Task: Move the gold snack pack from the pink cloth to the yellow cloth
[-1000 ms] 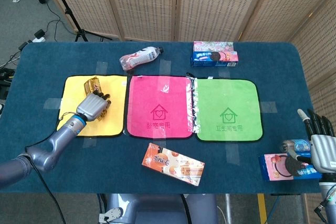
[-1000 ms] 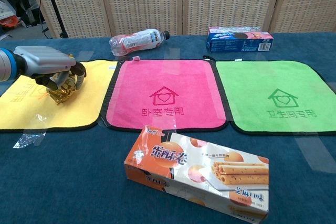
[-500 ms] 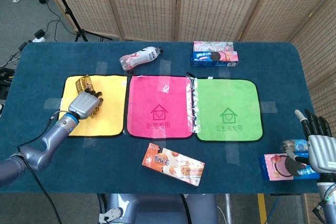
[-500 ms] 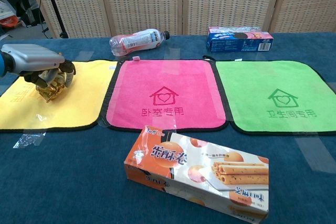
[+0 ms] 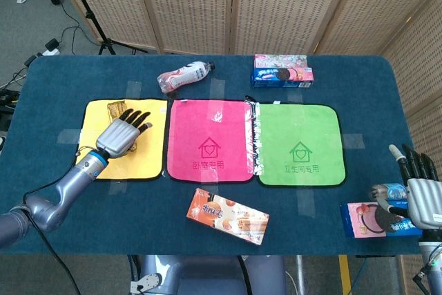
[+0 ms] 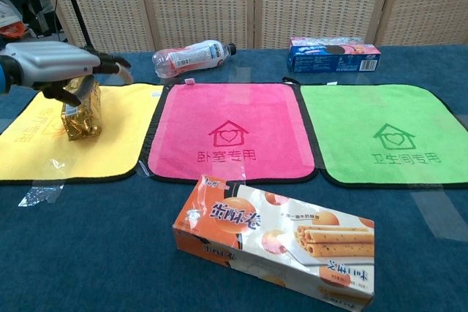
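The left hand (image 6: 55, 69) is hovering at the upper left of the chest view with its fingers spread out flat and nothing in them, just above the gold snack pack (image 6: 80, 113). That pack is sitting on the yellow cloth (image 6: 44, 147), at the left of the frame, and the pink cloth (image 6: 228, 133) at centre is lying bare. The right hand (image 5: 423, 195) is waiting at the lower right of the head view, fingers apart and holding nothing. The pack is looking like crinkled foil: probably light, soft and easily crushed, and somewhat slick. Whether the thumb is brushing its top is hard to tell from here. A gentle pinch across its narrow sides would likely suit it best.
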`<move>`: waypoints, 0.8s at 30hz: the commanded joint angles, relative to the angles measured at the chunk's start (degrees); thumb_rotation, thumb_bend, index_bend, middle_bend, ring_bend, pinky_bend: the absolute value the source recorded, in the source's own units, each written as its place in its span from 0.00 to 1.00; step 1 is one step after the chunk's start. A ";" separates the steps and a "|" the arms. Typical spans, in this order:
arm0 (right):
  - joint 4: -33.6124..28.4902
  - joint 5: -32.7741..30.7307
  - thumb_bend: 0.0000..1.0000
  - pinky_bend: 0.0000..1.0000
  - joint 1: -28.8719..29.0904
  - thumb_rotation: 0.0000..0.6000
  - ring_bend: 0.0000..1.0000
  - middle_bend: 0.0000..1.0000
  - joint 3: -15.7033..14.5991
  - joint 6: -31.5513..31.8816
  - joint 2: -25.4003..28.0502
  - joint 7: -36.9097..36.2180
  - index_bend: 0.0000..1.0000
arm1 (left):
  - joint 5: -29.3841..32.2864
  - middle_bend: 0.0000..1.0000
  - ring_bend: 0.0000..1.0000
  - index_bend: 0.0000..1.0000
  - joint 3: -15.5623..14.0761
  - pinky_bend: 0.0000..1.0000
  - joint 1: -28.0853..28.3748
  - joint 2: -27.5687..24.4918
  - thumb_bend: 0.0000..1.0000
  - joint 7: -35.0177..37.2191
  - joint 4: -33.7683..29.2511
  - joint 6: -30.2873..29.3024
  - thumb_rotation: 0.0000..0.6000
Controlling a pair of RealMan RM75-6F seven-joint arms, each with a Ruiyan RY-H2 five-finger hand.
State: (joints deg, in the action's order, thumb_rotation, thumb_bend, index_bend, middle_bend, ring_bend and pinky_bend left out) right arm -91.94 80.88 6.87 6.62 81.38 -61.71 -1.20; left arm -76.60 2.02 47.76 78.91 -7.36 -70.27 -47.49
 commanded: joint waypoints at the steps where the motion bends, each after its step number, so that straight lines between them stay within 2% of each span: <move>1: -0.10 0.13 0.00 0.00 -0.03 1.00 0.00 0.00 -0.05 0.07 0.08 -0.07 0.00 | -5.63 0.00 0.00 0.01 1.83 0.00 -2.78 -0.91 0.48 7.57 -0.42 -9.88 1.00; 2: -0.17 0.26 0.00 0.00 -0.07 1.00 0.00 0.00 -0.08 0.18 0.13 -0.12 0.00 | -5.89 0.00 0.00 0.00 2.77 0.00 -3.81 -1.36 0.28 9.65 -1.10 -12.92 1.00; 3: -0.31 0.48 0.00 0.00 -0.17 1.00 0.00 0.00 -0.13 0.42 0.22 -0.22 0.00 | -5.94 0.00 0.00 0.00 3.61 0.00 -5.58 -2.25 0.12 11.95 -2.28 -16.67 1.00; 5: -0.44 0.78 0.00 0.00 -0.27 1.00 0.00 0.00 -0.21 0.71 0.33 -0.35 0.00 | -5.67 0.00 0.00 0.00 4.03 0.00 -7.59 -3.45 0.00 13.39 -3.55 -19.70 1.00; 9: -0.64 1.51 0.00 0.00 -0.53 1.00 0.00 0.00 -0.41 1.35 0.52 -0.65 0.00 | -4.23 0.00 0.00 0.00 3.97 0.00 -12.00 -6.01 0.00 14.71 -6.43 -24.04 0.98; 12: -0.75 2.53 0.00 0.00 -0.83 1.00 0.00 0.00 -0.63 2.28 0.61 -0.95 0.00 | -2.78 0.00 0.00 0.00 2.47 0.00 -17.24 -8.29 0.00 16.11 -8.98 -27.64 0.95; 18: -0.93 3.57 0.00 0.00 -1.19 1.00 0.00 0.00 -0.86 3.32 0.70 -1.23 0.00 | -0.62 0.00 0.00 0.00 0.91 0.00 -23.94 -9.14 0.00 17.70 -10.25 -32.37 0.96; 24: -1.18 4.69 0.00 0.00 -1.56 1.00 0.00 0.00 -1.15 4.38 0.75 -1.24 0.00 | 2.48 0.00 0.00 0.00 -0.35 0.00 -30.74 -8.97 0.00 22.38 -10.00 -35.55 0.98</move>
State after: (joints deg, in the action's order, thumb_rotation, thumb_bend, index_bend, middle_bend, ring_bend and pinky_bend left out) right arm -93.08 85.43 5.38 5.53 85.64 -60.95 -2.49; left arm -75.43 2.25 19.27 69.84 12.92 -80.41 -81.50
